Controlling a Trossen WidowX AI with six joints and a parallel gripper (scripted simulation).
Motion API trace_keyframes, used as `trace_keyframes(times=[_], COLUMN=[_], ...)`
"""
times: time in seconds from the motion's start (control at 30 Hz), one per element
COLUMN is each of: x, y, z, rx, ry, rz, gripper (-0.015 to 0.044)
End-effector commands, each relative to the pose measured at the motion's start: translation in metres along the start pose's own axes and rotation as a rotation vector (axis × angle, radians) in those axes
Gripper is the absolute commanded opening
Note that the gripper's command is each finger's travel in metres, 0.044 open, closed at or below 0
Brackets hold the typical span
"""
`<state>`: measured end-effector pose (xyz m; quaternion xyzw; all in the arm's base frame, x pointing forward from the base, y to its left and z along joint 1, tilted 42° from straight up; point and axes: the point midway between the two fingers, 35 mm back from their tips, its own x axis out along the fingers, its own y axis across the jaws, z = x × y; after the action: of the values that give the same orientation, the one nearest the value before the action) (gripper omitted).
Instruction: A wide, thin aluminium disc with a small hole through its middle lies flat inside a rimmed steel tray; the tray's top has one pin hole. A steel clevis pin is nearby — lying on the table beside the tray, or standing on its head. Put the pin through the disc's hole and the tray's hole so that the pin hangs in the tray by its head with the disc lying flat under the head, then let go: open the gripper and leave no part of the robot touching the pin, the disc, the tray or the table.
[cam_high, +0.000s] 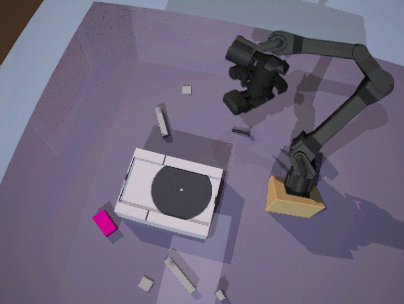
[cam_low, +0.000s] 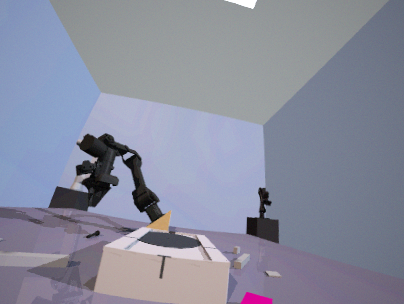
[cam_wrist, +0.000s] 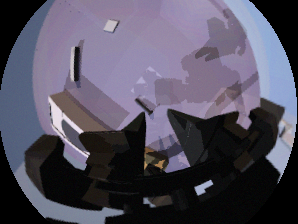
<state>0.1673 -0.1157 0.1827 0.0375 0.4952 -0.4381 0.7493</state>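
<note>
The steel pin (cam_high: 241, 131) (cam_low: 93, 234) (cam_wrist: 145, 105) lies on its side on the table, beyond the tray's corner and off the tray. The dark round disc (cam_high: 181, 205) (cam_low: 170, 240) lies flat inside the pale rimmed tray (cam_high: 175, 224) (cam_low: 135, 275) (cam_wrist: 85, 107), toward the side nearer the arm's base. A small light dot shows at the disc's middle. My gripper (cam_wrist: 156, 112) is partly open, with nothing between its fingers. It is high above the table, and the pin shows below, near the left fingertip in the wrist view. In the top view the fingertips are hard to make out.
A pale bar (cam_high: 162, 121) and a small pale block (cam_high: 186, 90) lie above the tray in the top view. A magenta block (cam_high: 105, 223) is at the tray's lower left. Another bar (cam_high: 180, 275) and small blocks lie below. The arm's base stands on an orange block (cam_high: 292, 204).
</note>
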Motion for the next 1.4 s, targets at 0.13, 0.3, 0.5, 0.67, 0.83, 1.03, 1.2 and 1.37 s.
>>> trace_keyframes(times=[0.13,0.3,0.5,0.67,0.83,1.03,1.2,1.37], x=[0.017,0.017,0.018,0.023,0.031,0.04,0.048,0.057], y=[0.03,0.026,0.026,0.026,0.025,0.024,0.023,0.022], z=[-0.026,-0.025,-0.025,-0.024,-0.024,-0.024,-0.024,-0.024], rx=[-0.737,-0.737,-0.737,-0.737,-0.737,-0.737,-0.737,-0.737], ry=[0.041,0.041,0.041,0.041,0.04,0.04,0.04,0.039], rz=[-0.079,-0.08,-0.08,-0.08,-0.08,-0.08,-0.08,-0.081], gripper=[0.016,0.016,0.016,0.016,0.016,0.016,0.016,0.016])
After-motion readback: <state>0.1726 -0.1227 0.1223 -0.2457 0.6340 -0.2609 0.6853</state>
